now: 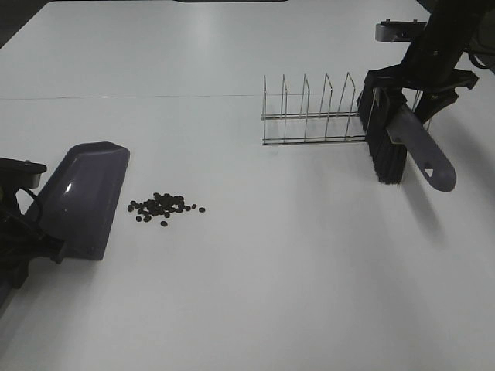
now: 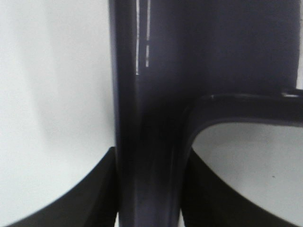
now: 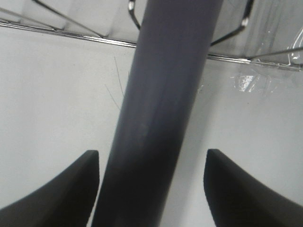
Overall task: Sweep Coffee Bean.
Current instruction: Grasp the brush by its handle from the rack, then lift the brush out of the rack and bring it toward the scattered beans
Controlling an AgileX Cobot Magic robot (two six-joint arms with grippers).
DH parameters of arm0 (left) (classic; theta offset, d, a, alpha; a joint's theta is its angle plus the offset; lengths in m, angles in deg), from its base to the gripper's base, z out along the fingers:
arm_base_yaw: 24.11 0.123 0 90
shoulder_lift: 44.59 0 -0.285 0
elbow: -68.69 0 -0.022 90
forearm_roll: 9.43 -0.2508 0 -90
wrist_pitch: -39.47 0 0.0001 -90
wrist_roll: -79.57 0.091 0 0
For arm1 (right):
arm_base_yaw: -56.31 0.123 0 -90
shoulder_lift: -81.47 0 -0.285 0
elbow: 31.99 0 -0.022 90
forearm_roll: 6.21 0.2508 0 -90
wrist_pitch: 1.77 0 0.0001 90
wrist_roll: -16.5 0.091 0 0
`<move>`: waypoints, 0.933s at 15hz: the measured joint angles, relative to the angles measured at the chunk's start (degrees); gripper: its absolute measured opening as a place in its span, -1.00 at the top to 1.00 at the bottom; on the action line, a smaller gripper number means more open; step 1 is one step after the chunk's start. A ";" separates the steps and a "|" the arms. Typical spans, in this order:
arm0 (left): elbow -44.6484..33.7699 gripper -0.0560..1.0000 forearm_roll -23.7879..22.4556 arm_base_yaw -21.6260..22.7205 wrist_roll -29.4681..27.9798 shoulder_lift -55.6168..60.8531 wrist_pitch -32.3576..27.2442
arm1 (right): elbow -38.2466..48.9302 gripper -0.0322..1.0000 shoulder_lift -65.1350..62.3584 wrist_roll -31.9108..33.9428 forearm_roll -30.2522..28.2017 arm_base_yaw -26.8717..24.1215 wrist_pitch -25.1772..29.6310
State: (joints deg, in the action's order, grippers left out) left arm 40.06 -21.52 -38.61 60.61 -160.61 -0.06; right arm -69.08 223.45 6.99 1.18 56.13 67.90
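The white desk (image 1: pixel 255 309) carries a wire rack (image 1: pixel 309 117) right beside the right pincer (image 3: pixel 151 189). That pincer's jaws are spread astride the grey handle of the brush (image 1: pixel 387 151), with a gap on one side. The left pincer (image 2: pixel 149 203) pinches the handle of the purple-grey dustpan (image 1: pixel 85 193). The coffee bean (image 1: pixel 164 206) cluster lies loose on the desk just beside the dustpan, near the left pincer and well apart from the right one.

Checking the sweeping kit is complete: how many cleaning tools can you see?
2. A dark dustpan is at the left, beside the coffee beans; a black-bristled brush is at the right, at the wire rack's end. Neither tool hides the other.
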 joint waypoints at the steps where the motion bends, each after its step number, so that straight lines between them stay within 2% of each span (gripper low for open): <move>1: 0.00 0.27 0.00 0.00 0.00 0.00 0.00 | 0.00 -0.12 0.17 0.00 0.06 0.00 0.00; 2: 0.00 0.27 0.00 0.00 0.00 0.00 0.00 | 0.00 0.00 0.17 0.34 0.06 0.00 0.06; 3: 0.00 0.27 0.00 0.00 0.00 0.00 0.00 | 0.00 0.26 0.17 1.49 -0.17 0.00 0.23; 4: 0.00 0.27 0.00 0.00 0.00 0.00 0.00 | 0.00 0.32 0.17 1.72 -0.29 -0.06 0.29; 9: 0.00 0.27 -0.11 0.00 0.11 0.00 0.00 | 0.23 0.33 -1.38 4.01 -1.26 -0.06 0.29; 14: 0.00 0.27 -0.23 0.00 0.11 0.00 0.00 | 0.97 0.33 -13.81 6.19 -2.81 0.29 0.34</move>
State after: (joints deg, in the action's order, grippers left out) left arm 40.06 -21.75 -38.61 60.72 -160.61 -0.06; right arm -68.11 209.64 13.18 -1.63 56.42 68.24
